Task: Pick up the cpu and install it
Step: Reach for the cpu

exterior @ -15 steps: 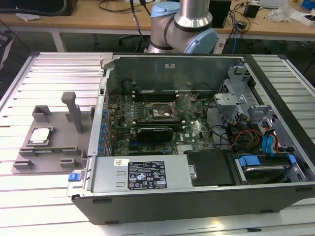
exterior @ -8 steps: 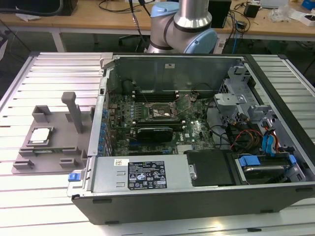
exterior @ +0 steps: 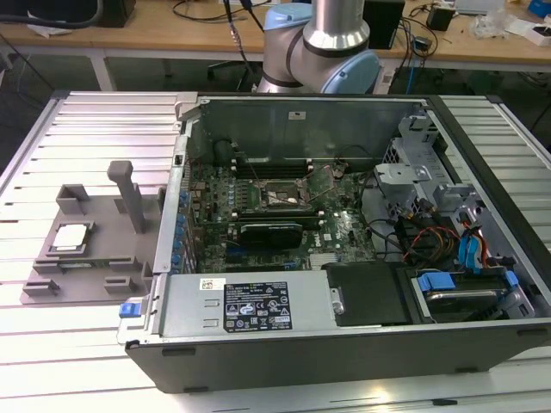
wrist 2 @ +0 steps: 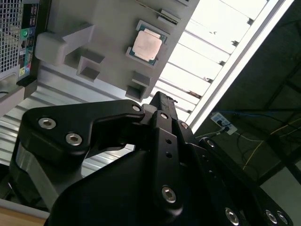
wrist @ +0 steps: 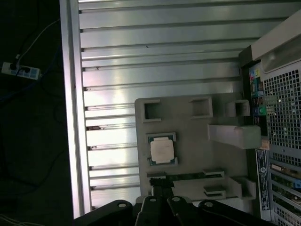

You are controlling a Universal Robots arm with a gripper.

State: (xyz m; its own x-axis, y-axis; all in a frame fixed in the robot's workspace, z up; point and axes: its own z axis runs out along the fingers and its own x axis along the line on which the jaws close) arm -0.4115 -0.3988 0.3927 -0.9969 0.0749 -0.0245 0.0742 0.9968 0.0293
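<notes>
A small, flat, square, silvery-grey cpu [exterior: 71, 237] lies in a shallow recess of a grey plastic tray [exterior: 108, 225] with upright blocks. The tray rests on the ribbed aluminium counter [exterior: 95, 129] at the exterior view's left, just beside an open dark-grey metal computer case [exterior: 344, 344]. Inside the case a green motherboard [exterior: 336, 228] lies exposed, its black square socket [exterior: 274, 196] well apart from the chip. The silver-and-pale-blue robot arm [exterior: 331, 39] rises behind the case. In both wrist views the black metal claw [wrist 2: 157, 96] [wrist: 161, 184] hangs apart from the chip, drawn together and holding nothing, while the cpu [wrist 2: 147, 45] [wrist: 162, 150] sits untouched on the tray [wrist 2: 108, 28] [wrist: 197, 155].
</notes>
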